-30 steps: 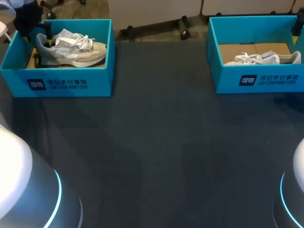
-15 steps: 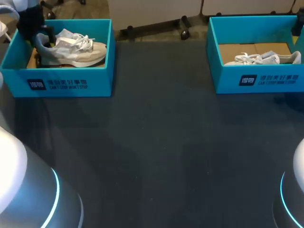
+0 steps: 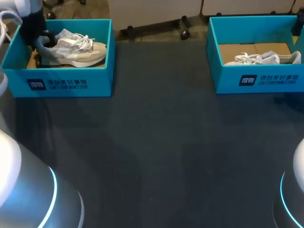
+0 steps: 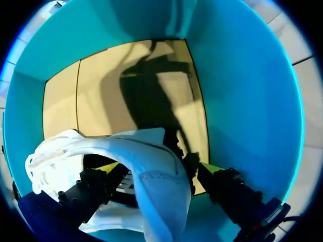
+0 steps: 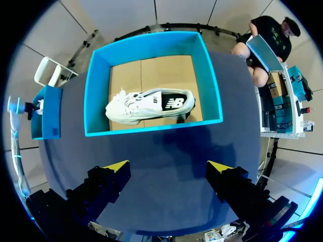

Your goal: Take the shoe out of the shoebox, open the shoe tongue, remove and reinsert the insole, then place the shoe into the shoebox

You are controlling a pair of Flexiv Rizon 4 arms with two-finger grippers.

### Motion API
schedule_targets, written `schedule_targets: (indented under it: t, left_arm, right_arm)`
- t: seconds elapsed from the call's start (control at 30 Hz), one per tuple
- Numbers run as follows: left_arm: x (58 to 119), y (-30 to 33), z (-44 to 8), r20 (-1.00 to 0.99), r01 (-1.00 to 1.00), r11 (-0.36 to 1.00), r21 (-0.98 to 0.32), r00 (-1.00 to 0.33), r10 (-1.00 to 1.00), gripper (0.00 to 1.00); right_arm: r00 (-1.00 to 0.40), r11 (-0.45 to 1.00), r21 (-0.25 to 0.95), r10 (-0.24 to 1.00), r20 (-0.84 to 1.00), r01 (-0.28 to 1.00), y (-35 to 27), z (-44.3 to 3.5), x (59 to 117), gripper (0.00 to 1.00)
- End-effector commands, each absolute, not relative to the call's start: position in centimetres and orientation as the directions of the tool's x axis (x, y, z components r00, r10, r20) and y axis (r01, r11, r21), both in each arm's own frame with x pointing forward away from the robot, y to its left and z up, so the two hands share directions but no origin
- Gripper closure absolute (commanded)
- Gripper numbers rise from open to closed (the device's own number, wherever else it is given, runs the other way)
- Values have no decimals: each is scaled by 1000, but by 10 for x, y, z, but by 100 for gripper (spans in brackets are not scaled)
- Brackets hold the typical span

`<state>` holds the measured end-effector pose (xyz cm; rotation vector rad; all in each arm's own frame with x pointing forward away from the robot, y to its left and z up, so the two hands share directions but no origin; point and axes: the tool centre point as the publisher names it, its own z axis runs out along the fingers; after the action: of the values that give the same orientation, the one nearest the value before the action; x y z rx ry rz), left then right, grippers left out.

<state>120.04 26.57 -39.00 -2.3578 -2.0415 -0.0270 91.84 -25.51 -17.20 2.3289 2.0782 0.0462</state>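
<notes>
A teal shoebox (image 3: 71,80) stands at the table's far left with a white and beige sneaker (image 3: 76,47) upright inside. My left gripper (image 3: 37,38) is down in that box at the shoe's heel end. In the left wrist view the left gripper (image 4: 160,169) is open, and the sneaker's heel (image 4: 161,186) lies between its yellow-tipped fingers over the cardboard floor (image 4: 101,91). A second teal shoebox (image 3: 256,78) at the far right holds a white sneaker (image 3: 263,59) standing upright. My right gripper (image 5: 168,169) hangs open high above the table, short of that box (image 5: 151,128) and its sneaker (image 5: 151,105).
The dark table top (image 3: 161,142) stretches between and in front of the two boxes. The white bases of my arms (image 3: 23,190) fill the near corners.
My left gripper has come down further into the left box, closer around the shoe's heel. The right arm and both shoes have stayed put.
</notes>
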Motion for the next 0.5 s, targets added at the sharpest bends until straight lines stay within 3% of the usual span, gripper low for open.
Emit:
schedule_targets:
  t: [0.03,0.2,0.37,0.5]
  left_arm:
    - [1207,268,-393,24,990,-142,-20,142,990,2]
    - [1208,273,-392,15,992,-125,-17,126,992,17]
    - [1210,280,-392,8,993,-115,-21,116,993,13]
    - [1210,278,-395,17,992,-122,-30,122,992,18]
  right_arm:
    - [114,-115,35,993,8,993,-255,-172,918,0]
    - [114,-115,35,993,8,993,-255,-172,918,0]
    - [114,-115,35,993,8,993,-255,-172,918,0]
    - [114,-115,35,993,8,993,-255,-172,918,0]
